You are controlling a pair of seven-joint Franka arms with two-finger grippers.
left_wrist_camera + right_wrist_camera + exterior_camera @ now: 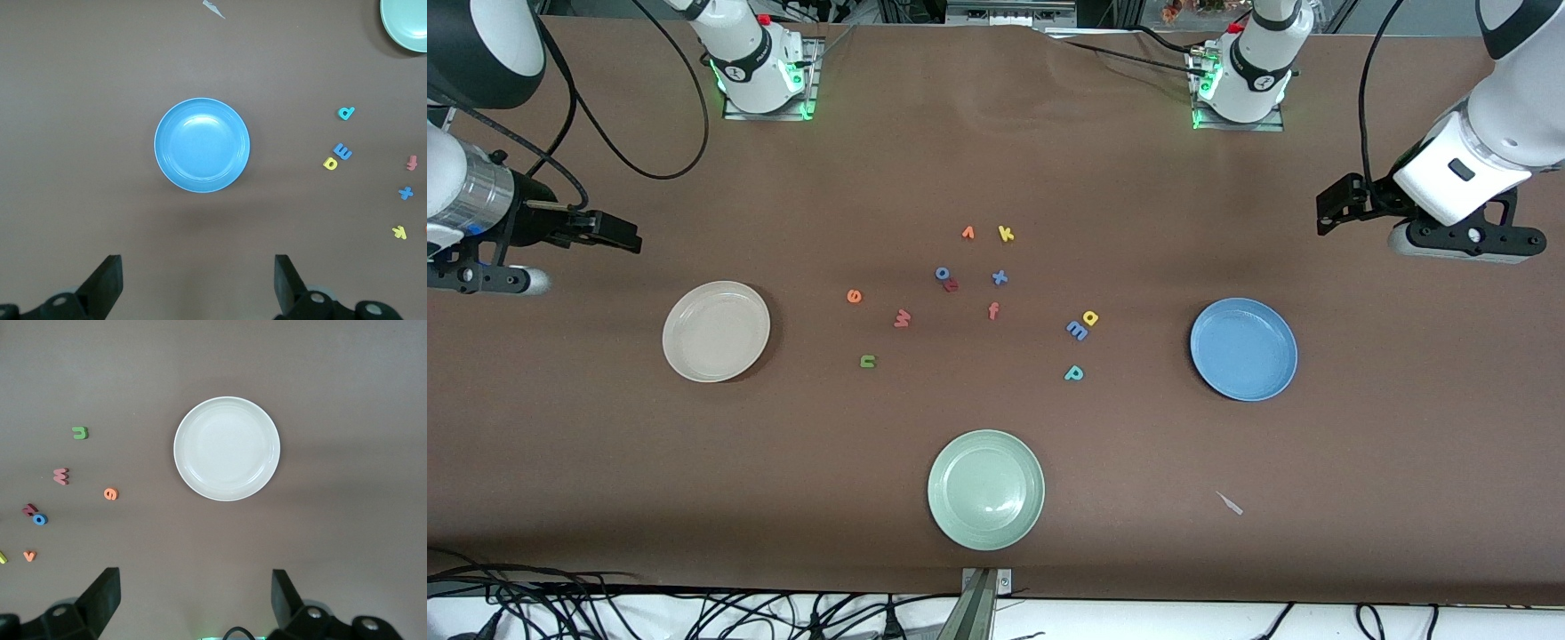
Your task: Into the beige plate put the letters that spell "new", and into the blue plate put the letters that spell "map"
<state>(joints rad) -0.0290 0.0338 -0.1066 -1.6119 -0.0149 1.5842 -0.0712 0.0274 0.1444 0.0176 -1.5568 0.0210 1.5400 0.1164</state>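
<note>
The left gripper (198, 283) is held wide over bare table by the blue plate (1243, 348); the right gripper (195, 600), equally wide, by the beige plate (716, 331).

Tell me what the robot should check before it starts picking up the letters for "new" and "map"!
1. Beige plate has nothing in it: ok.
2. Blue plate has nothing in it: ok.
3. Left gripper open, holding nothing: ok.
4. Right gripper open, holding nothing: ok.
5. Green n, orange e, pinkish w lie apart on the table: ok.
6. Blue m and yellow a touch, crowding a grasp: not ok. Teal p lies apart.
</note>
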